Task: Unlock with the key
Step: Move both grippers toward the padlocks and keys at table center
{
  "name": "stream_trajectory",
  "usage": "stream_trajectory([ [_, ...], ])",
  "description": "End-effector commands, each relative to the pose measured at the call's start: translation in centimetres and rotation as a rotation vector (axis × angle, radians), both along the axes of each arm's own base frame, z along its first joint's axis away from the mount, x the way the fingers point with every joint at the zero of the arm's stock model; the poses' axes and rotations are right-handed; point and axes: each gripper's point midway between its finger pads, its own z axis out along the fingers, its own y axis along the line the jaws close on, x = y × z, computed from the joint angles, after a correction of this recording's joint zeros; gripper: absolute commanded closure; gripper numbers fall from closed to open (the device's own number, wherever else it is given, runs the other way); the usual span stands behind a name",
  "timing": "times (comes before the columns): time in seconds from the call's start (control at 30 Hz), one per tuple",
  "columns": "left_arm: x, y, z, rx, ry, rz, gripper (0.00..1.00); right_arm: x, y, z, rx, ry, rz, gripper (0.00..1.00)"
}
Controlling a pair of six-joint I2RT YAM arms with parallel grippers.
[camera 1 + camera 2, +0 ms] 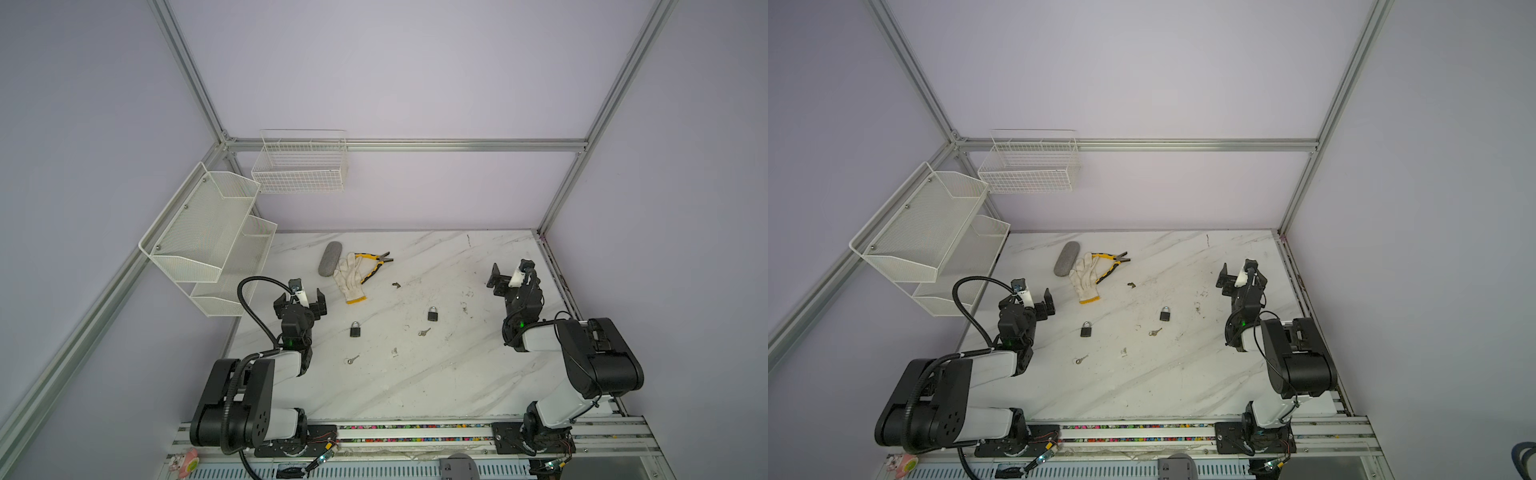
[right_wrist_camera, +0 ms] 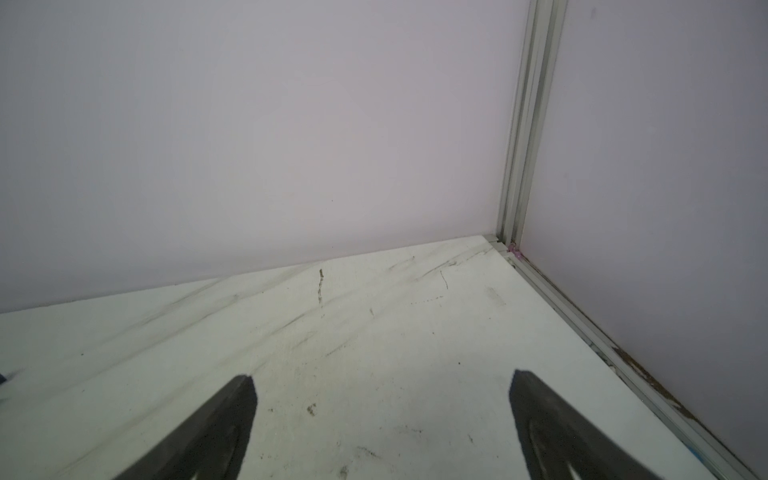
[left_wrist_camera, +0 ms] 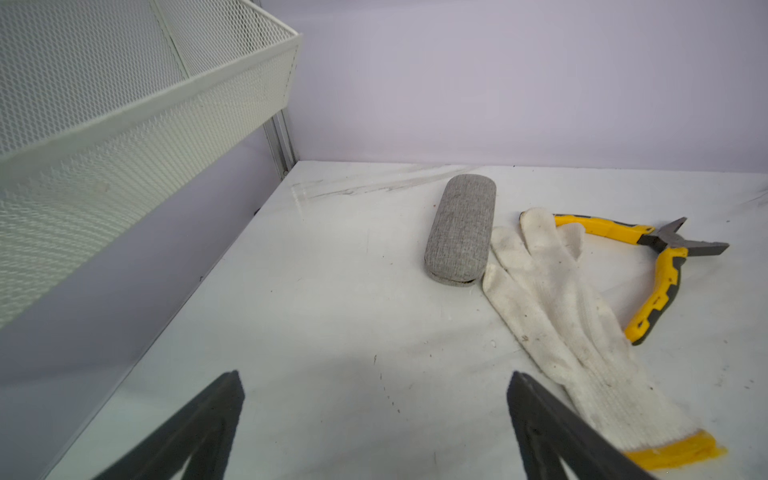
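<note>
Two small black padlocks lie mid-table in both top views, one [image 1: 355, 329] on the left and one [image 1: 433, 314] to its right. A silver key [image 1: 424, 332] lies just in front of the right padlock, and a second key [image 1: 352, 360] lies in front of the left padlock. My left gripper [image 1: 300, 300] hovers left of the left padlock, open and empty. My right gripper [image 1: 509, 273] is far right near the back, open and empty. Both wrist views show only bare table between the open jaws [image 3: 376, 376] [image 2: 382, 376]; no lock or key appears there.
At the back left lie a grey glasses case [image 1: 330, 258], a white glove [image 1: 348, 280] and yellow pliers [image 1: 376, 264]. White mesh shelves [image 1: 208, 232] and a wire basket [image 1: 301, 166] hang on the left and back walls. A small dark scrap [image 1: 396, 284] lies beyond the padlocks.
</note>
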Motion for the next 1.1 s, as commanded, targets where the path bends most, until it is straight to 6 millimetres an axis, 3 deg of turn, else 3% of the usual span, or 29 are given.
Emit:
stream_trajectory([
  [0.0,0.2,0.0,3.4,-0.052,-0.055,0.003,0.00,0.3,-0.4,1.9,0.103,0.012,-0.037,0.03],
  [0.1,-0.2,-0.9,5.3,-0.108,-0.075,-0.046,0.00,0.8,-0.3,2.6,0.226,0.044,-0.041,0.03],
  [0.27,-0.5,-2.1,7.3,-0.215,-0.131,-0.103,0.00,1.3,0.0,1.7,0.384,0.133,-0.057,0.03],
  [0.4,-0.6,-0.5,6.6,-0.427,-0.101,0.044,0.00,0.5,0.4,1.1,0.545,0.132,-0.042,0.03],
  [0.6,-1.0,-0.1,5.3,-0.548,-0.024,0.118,0.00,0.4,2.0,0.4,0.570,0.230,0.032,0.03],
  [0.87,-2.1,-4.0,5.5,-0.640,0.042,-0.084,0.00,0.3,7.1,-1.3,0.561,0.439,0.196,0.03],
  [1.07,-3.2,-6.9,5.9,-0.694,0.067,-0.198,0.00,-1.8,13.4,-2.4,0.485,0.582,0.319,0.03],
])
